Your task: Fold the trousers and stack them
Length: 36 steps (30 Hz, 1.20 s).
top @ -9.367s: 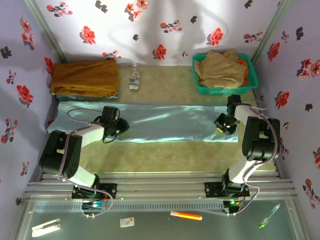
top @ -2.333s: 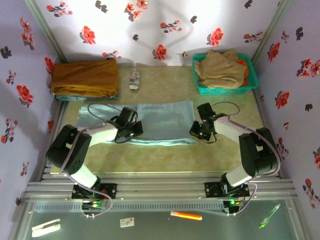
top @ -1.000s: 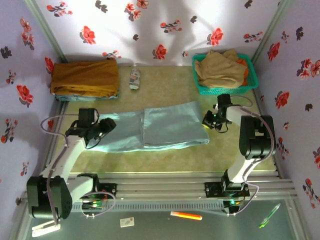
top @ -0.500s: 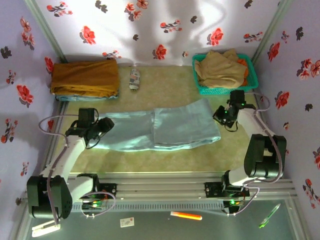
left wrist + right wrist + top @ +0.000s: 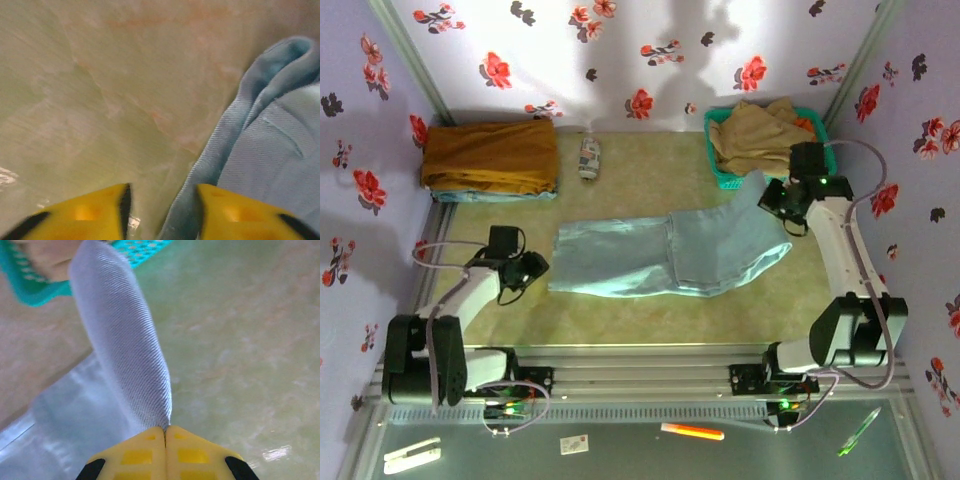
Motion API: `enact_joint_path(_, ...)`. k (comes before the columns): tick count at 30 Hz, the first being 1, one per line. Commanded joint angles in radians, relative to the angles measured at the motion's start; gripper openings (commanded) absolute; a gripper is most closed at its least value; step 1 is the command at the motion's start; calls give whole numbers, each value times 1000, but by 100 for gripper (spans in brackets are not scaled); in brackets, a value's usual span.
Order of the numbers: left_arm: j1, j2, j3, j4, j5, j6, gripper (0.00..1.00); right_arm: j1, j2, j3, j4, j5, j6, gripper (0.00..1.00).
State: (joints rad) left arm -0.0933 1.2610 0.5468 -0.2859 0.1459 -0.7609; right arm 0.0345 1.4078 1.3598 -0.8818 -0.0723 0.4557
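The pale aqua trousers [image 5: 650, 255] lie folded across the middle of the table, their right end lifted off it. My right gripper [image 5: 772, 196] hangs just in front of the teal basket, shut on that raised end. In the right wrist view the cloth [image 5: 125, 345] rises out of the pinched right gripper [image 5: 165, 429]. My left gripper [image 5: 533, 268] sits low at the trousers' left edge. Seen from the left wrist, the left gripper [image 5: 161, 199] is open, with the cloth's rolled edge [image 5: 270, 150] running in beside the right fingertip [image 5: 225, 210].
A mustard-brown folded garment [image 5: 490, 155] tops a stack at the back left. The teal basket [image 5: 718, 170] at the back right holds tan cloth [image 5: 760, 135]. A small can [image 5: 589, 158] lies at the back centre. Flowered walls close in on three sides.
My right gripper has risen and moved toward the basket, dragging the trousers rightward. Their left end has slid away from my left gripper, whose jaws have widened.
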Motion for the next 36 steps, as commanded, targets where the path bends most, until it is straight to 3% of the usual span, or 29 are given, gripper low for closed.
enact_joint_path(1, -1, 84, -18, 116, 89, 6, 18, 118, -24, 92, -55, -12, 28, 0)
enact_joint_path(5, -41, 133, -25, 163, 112, 15, 1, 290, -1, 197, -73, 20, 71, 0)
enact_joint_path(15, -91, 154, -47, 228, 159, 34, 0, 664, 202, 433, -24, 95, 201, 0)
enact_joint_path(25, -121, 150, -74, 268, 180, 23, 0, 867, 399, 521, 169, 193, 432, 0)
enact_joint_path(36, -121, 130, -118, 290, 202, 23, 0, 980, 603, 627, 309, 254, 568, 0)
